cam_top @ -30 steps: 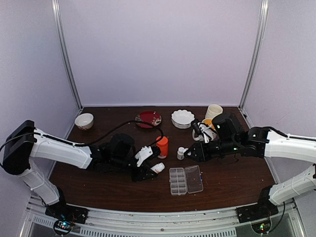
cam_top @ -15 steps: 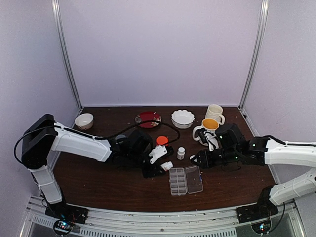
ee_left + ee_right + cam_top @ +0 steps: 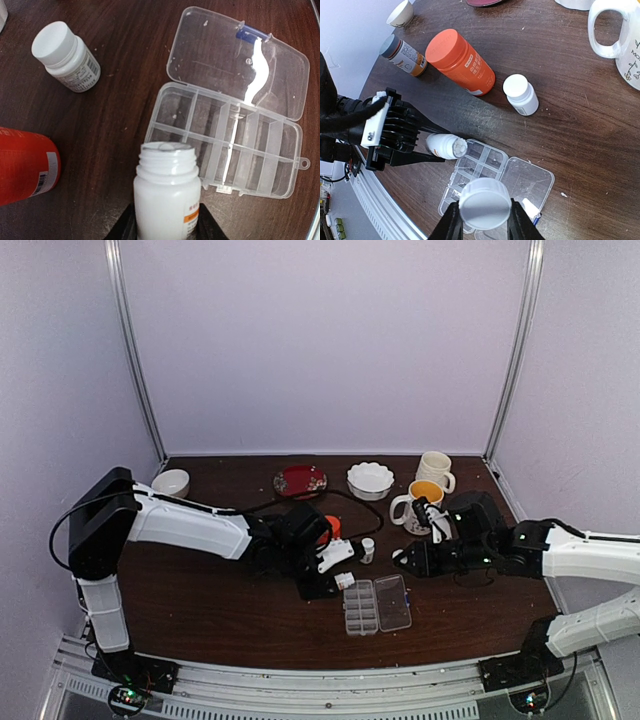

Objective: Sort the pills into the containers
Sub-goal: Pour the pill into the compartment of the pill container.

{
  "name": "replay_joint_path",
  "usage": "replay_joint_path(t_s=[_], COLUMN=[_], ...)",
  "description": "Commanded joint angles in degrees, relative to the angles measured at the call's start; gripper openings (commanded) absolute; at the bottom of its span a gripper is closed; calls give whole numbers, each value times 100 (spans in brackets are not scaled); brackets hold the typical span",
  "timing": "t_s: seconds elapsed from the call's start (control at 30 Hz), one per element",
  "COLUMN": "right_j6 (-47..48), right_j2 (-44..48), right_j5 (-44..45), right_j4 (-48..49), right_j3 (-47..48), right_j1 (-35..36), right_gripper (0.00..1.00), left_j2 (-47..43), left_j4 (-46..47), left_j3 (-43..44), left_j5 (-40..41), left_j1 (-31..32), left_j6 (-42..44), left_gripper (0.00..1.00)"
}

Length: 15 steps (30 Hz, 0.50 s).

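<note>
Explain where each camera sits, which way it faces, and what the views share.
Top external: high behind the bases, facing down and forward over the table; both arms show.
Left wrist: on the left arm, looking down past jaws shut on an open white bottle, at the pill box.
Right wrist: on the right arm, looking down past jaws shut on a white cap, towards the left arm.
Shared: all three show the open pill box, the orange bottle and a small capped bottle.
</note>
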<state>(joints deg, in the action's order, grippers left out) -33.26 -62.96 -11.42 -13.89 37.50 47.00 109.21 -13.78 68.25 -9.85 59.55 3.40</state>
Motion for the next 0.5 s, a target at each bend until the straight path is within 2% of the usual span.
replay_joint_path(t_s=[0.0,0.27,0.47], right_j6=[-56,-93,-76], right_j2=[56,25,-93], right_j5=[122,44,-58], right_j4=[153,257,312], right_j3=[-112,-206,-197], right_j1=[-59,-108,-123], right_gripper=[15,15,15], left_j2=[188,236,165], left_j4=[-634,-1162,-1085], left_j3=[447,684,658], left_j5=[304,556,455], left_j1=[69,143,162], left_j6=[119,153,172], left_gripper=[16,16,16])
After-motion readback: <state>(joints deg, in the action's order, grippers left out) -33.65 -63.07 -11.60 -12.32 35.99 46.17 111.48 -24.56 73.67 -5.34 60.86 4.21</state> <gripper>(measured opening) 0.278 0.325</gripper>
